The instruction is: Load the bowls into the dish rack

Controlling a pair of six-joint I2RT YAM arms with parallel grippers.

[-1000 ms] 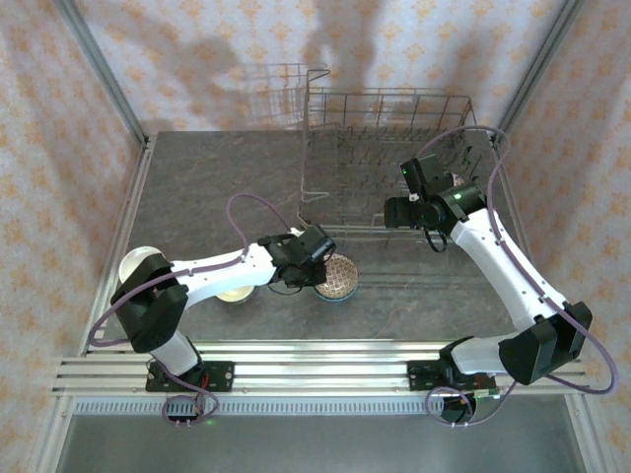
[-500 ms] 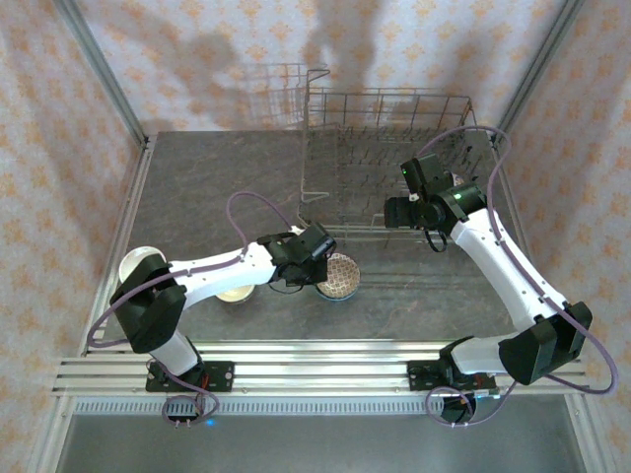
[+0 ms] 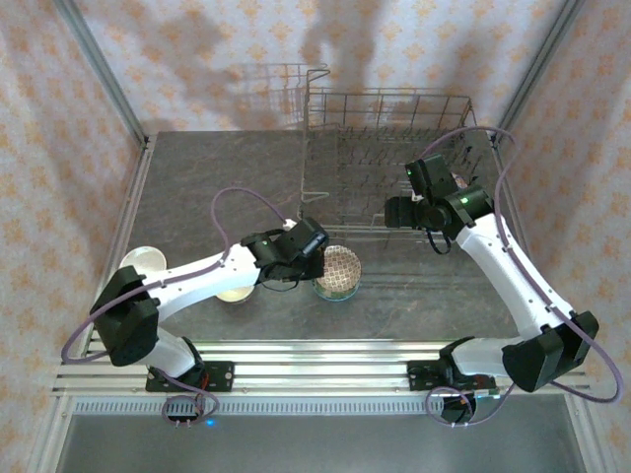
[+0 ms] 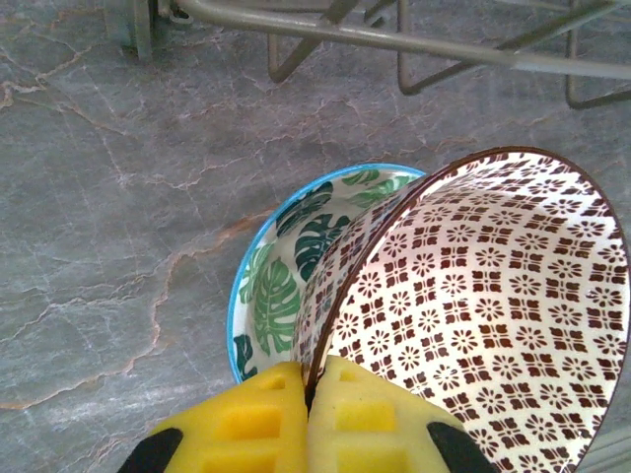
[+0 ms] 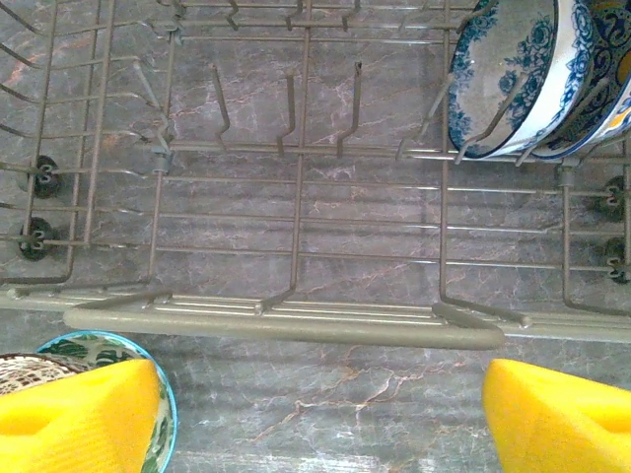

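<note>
Your left arm has tipped the brown-patterned bowl [image 4: 473,305] up off the leaf-print bowl [image 4: 271,296], just short of the dish rack [image 5: 286,326]. The left gripper [image 4: 308,394] pinches its rim tight; the right gripper [image 5: 315,414] hangs open. That thin rim pinch could slip.

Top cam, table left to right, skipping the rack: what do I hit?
cream bowl → second cream bowl, partly under the left arm → left gripper, shut on the patterned bowl's rim → patterned bowl → right gripper, open
</note>
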